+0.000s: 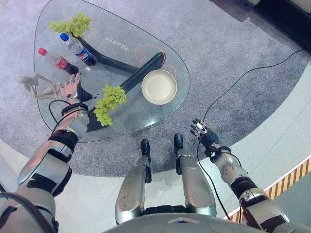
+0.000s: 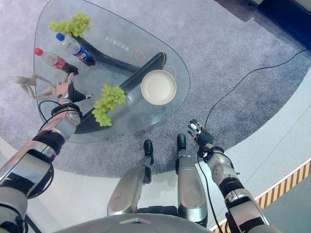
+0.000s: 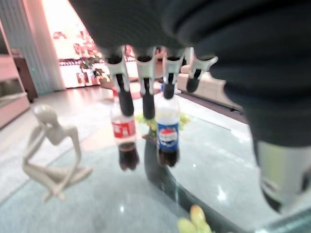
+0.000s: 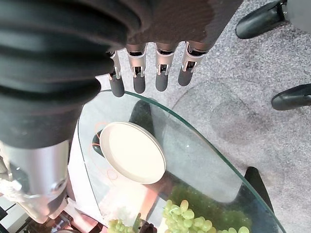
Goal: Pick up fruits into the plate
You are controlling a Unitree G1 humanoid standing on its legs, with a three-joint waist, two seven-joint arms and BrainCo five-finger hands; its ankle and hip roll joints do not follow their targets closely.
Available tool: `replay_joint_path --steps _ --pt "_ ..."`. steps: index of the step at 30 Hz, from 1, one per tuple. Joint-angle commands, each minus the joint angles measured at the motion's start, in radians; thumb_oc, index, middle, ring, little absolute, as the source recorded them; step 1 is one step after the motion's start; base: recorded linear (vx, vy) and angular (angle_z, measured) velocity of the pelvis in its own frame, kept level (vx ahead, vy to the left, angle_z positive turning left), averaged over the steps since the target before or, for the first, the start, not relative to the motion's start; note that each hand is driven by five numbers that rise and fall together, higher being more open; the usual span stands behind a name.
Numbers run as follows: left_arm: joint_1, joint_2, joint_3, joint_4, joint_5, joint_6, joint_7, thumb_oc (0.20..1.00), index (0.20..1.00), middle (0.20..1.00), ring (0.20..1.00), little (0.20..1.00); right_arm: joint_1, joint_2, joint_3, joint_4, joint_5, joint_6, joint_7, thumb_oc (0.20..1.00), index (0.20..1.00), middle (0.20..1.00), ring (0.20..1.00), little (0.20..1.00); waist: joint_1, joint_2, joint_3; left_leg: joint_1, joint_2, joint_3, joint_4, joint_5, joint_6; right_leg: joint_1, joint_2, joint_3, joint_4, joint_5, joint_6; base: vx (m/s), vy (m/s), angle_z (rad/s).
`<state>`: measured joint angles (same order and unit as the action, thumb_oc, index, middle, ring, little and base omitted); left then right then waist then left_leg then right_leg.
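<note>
A bunch of green grapes [image 1: 109, 103] lies near the front of the glass table [image 1: 58, 39], left of the empty cream plate [image 1: 159, 87]. A second green bunch [image 1: 73, 24] rests at the table's far left end. My left hand [image 1: 72, 89] hovers over the table just left of the near bunch, fingers [image 3: 125, 97] straight and holding nothing. My right hand [image 1: 201, 130] hangs off the table's front right edge above the carpet, fingers [image 4: 163, 77] straight and empty. In the right wrist view the plate [image 4: 132, 152] and grapes [image 4: 189, 218] show on top of the glass.
Two cola bottles, red-capped [image 1: 57, 60] and blue-capped [image 1: 77, 48], stand on the table's left side. A pale figurine [image 1: 40, 87] sits at the left edge beside my left hand. The table's dark base [image 1: 141, 72] runs under the glass.
</note>
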<state>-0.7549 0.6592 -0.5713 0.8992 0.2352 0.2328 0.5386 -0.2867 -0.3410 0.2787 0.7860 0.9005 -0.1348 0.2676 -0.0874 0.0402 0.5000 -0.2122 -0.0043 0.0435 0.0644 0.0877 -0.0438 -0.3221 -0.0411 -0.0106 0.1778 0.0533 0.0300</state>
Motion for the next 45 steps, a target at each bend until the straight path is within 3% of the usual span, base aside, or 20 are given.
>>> replay_joint_path --steps 1,6,21,31,39,45 --pt "0.001 -0.004 0.07 0.055 -0.02 -0.001 0.018 1.0 1.0 1.0 1.0 1.0 0.034 -0.009 0.002 -0.041 -0.015 -0.006 0.002 1.0 1.0 1.0 1.0 1.0 -0.002 -0.017 -0.026 -0.047 -0.041 -0.037 0.106 -0.128 0.031 -0.036 0.012 -0.026 0.106 -0.109 0.018 -0.02 -0.002 -0.07" --pt "-0.049 -0.016 0.046 0.119 -0.018 0.019 0.039 1.0 1.0 1.0 1.0 1.0 -0.006 -0.007 0.025 -0.015 -0.018 -0.011 0.005 1.0 1.0 1.0 1.0 1.0 -0.008 -0.035 0.02 -0.113 -0.044 -0.03 0.153 -0.129 0.037 -0.095 0.03 -0.008 0.127 -0.099 0.014 -0.03 -0.001 -0.11" --pt "-0.135 -0.06 0.03 0.272 -0.068 0.088 0.076 1.0 1.0 1.0 1.0 1.0 -0.038 0.002 0.057 -0.004 0.003 -0.04 0.008 1.0 1.0 1.0 1.0 1.0 -0.03 -0.053 0.02 -0.38 -0.058 -0.031 0.256 -0.119 0.04 -0.36 0.094 0.032 0.246 -0.108 0.0 -0.01 0.005 -0.08" --pt "-0.16 -0.041 0.036 0.281 -0.067 0.178 0.1 1.0 1.0 1.0 1.0 1.0 -0.024 -0.002 0.064 -0.049 0.029 -0.047 0.006 1.0 1.0 1.0 1.0 1.0 -0.034 -0.075 0.02 -0.499 -0.059 -0.036 0.303 -0.12 0.035 -0.477 0.129 0.042 0.307 -0.114 -0.005 0.0 0.001 0.0" --pt "-0.225 0.007 0.033 0.284 -0.024 0.308 0.184 1.0 1.0 1.0 1.0 1.0 -0.013 -0.005 0.069 -0.065 0.07 -0.075 0.03 1.0 1.0 1.0 1.0 1.0 -0.032 -0.098 0.02 -0.603 -0.059 -0.047 0.368 -0.141 0.033 -0.575 0.143 0.034 0.362 -0.119 -0.005 -0.01 -0.005 0.0" --pt "-0.238 0.027 0.054 0.281 -0.041 0.357 0.229 1.0 1.0 1.0 1.0 1.0 -0.004 0.001 0.071 -0.068 0.084 -0.08 0.041 1.0 1.0 1.0 1.0 1.0 -0.026 -0.103 0.02 -0.622 -0.063 -0.056 0.378 -0.149 0.036 -0.596 0.143 0.028 0.371 -0.116 -0.003 0.0 -0.011 0.01"
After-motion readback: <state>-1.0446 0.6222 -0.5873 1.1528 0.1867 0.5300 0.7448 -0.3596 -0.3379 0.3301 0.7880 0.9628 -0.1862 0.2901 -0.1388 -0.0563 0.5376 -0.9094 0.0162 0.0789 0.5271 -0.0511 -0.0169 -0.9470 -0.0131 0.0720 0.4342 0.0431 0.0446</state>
